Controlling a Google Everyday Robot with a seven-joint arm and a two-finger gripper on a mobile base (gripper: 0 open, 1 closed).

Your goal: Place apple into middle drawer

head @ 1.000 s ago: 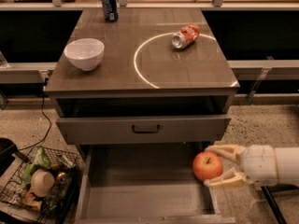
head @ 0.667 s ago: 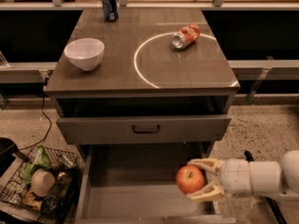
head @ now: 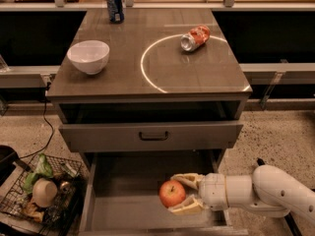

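Note:
The red-orange apple (head: 172, 193) is held between the pale fingers of my gripper (head: 178, 195), which is shut on it. The white arm reaches in from the lower right. The apple hangs over the pulled-out middle drawer (head: 123, 214), the lowest grey drawer of the cabinet, right of the middle of its bare floor. Whether the apple touches the floor I cannot tell.
Above is a closed grey drawer front with a dark handle (head: 153, 136). On the cabinet top stand a white bowl (head: 88, 56), a blue can (head: 115, 6) and a crushed red-and-silver can (head: 195, 37). A wire basket of items (head: 42, 191) sits on the floor at left.
My gripper has carried the apple leftward and down, from above the drawer's right wall to over the drawer's floor.

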